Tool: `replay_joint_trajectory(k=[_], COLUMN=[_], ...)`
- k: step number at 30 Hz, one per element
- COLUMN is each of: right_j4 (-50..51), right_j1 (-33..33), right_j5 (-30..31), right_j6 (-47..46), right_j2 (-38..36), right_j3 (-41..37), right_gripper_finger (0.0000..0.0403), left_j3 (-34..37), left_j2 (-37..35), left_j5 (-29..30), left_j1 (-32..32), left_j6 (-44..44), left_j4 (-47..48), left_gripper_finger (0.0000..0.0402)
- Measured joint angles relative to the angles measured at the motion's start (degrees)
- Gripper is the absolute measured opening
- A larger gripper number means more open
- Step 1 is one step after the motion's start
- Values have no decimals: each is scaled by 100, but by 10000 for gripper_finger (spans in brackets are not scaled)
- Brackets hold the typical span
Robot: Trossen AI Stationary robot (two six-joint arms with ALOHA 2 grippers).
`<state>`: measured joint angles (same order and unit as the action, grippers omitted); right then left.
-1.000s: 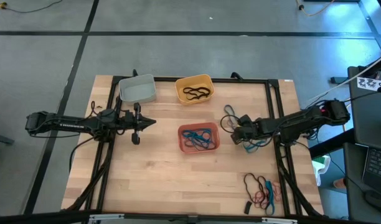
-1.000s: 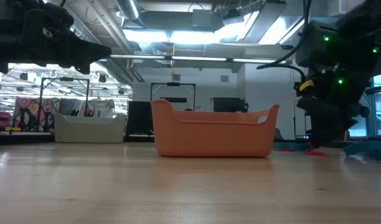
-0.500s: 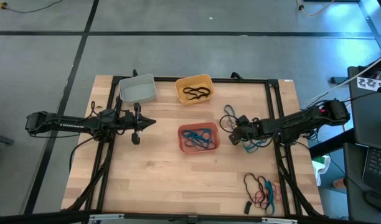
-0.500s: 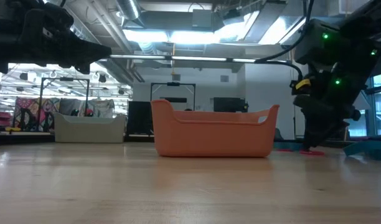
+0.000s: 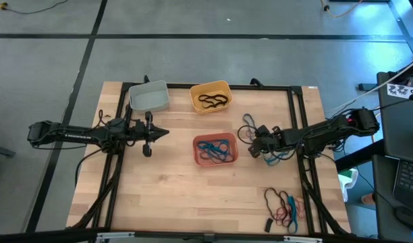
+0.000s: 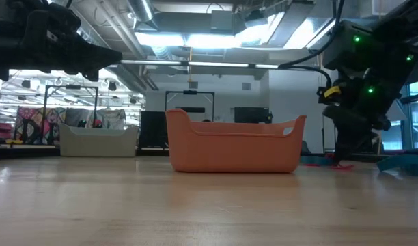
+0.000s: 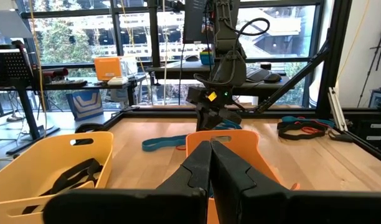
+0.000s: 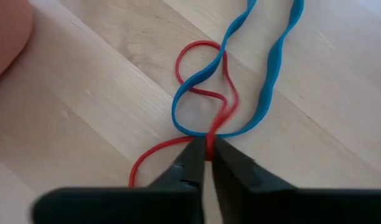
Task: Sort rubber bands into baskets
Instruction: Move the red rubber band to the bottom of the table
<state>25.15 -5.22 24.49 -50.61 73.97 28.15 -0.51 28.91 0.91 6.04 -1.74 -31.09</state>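
Observation:
Three baskets stand on the wooden table: a grey-white one (image 5: 150,96), a yellow one (image 5: 210,96) with black rubber bands, and a salmon one (image 5: 215,149) with teal bands. My right gripper (image 5: 255,146) is low over the table just right of the salmon basket, shut on a red rubber band (image 8: 203,68) that lies tangled with a blue band (image 8: 271,74). My left gripper (image 5: 147,135) hovers shut and empty left of the salmon basket. My right gripper pinches the red rubber band (image 8: 210,134) between its two fingertips (image 8: 190,163), where the band's strands run together and cross the blue band's bend. The fingers slant down onto the table. Both bands still lie flat and slack on the wood.
More teal and dark bands (image 5: 274,156) lie around my right gripper. A pile of red, blue and black bands (image 5: 284,206) sits near the table's near right corner. Black frame rails (image 5: 304,121) run along the table's sides.
My right gripper has edged a little toward the salmon basket. The baskets and loose bands have kept their places.

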Motion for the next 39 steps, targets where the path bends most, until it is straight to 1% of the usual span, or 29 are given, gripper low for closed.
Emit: replay_joint_trajectory(k=[2,6,9,12,18,28,34,39], right_j4=[7,19,107,370,958,1462,1956,2395], right_j1=[1,-1,-1,-1,-1,-8,-8,-24], right_j5=[7,33,36,37,39,186,313,221], right_j6=[40,142,148,163,337,442,413,413], right_j2=[2,2,2,2,2,2,2,2], right_j3=[-1,-1,49,251,712,1231,1620,1892], right_gripper_finger=[8,16,12,4,10,5,5,2], left_j3=[0,0,0,0,-2,0,0,0], left_j2=[1,1,1,1,1,0,0,1], left_j5=[0,2,0,0,0,0,1,0], left_j1=[-1,0,-2,0,-2,-1,-1,0], left_j6=[14,17,20,21,24,26,31,31], left_j4=[-2,-2,-2,-4,-3,-4,-7,-5], left_gripper_finger=[5,5,5,5,5,5,5,5])
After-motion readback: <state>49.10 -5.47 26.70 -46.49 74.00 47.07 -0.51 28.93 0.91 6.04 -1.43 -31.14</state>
